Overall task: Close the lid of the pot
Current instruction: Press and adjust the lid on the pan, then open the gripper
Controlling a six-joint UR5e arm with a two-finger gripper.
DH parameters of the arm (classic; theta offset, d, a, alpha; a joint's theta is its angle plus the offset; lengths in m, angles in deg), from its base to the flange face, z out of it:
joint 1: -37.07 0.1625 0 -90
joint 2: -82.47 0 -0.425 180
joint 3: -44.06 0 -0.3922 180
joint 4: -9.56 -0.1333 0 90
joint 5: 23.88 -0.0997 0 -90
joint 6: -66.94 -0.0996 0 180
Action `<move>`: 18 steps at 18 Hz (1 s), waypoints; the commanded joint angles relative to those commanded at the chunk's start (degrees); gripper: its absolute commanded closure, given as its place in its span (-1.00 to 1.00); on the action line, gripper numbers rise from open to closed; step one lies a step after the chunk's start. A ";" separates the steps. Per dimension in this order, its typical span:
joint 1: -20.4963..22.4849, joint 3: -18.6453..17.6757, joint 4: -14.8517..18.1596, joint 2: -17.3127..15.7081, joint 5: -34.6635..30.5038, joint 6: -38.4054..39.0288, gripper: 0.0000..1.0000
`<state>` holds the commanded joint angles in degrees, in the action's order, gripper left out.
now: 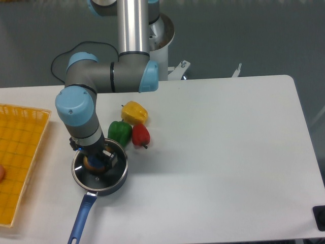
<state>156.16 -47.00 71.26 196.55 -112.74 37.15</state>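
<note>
Lid (99,169) and pot (100,177) sit together near the left front of the desk (228,152), the glass disc looking as if it rests on the pan's rim, the long blue handle (81,219) pointing toward the front edge. The gripper (97,163) stands right over the blue knob, and I cannot tell from here whether the fingers are clamped on it or parted; the wrist hides them.

What could go wrong, to my eye: if the lid is a touch off-centre when let go, it may tip on the rim or slide. If the arm rises with the knob gripped, it would lift the lid off again, or drag the light pan sideways.

Going left to right: a yellow mesh tray (20,157) at the far left edge, apart from the pan. A green pepper (120,132) sits just beside the pot's far rim, close enough to be nudged by the wrist. A red pepper (140,135) touches it, and a yellow pepper (134,113) lies just behind them.
</note>
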 joint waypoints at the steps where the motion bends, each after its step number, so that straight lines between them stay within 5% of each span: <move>1: 0.00 0.00 0.00 0.00 0.00 0.09 -0.04; 18: -0.18 -0.70 0.09 -0.62 -0.18 0.09 -0.06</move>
<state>155.99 -47.70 71.35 195.94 -112.91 37.24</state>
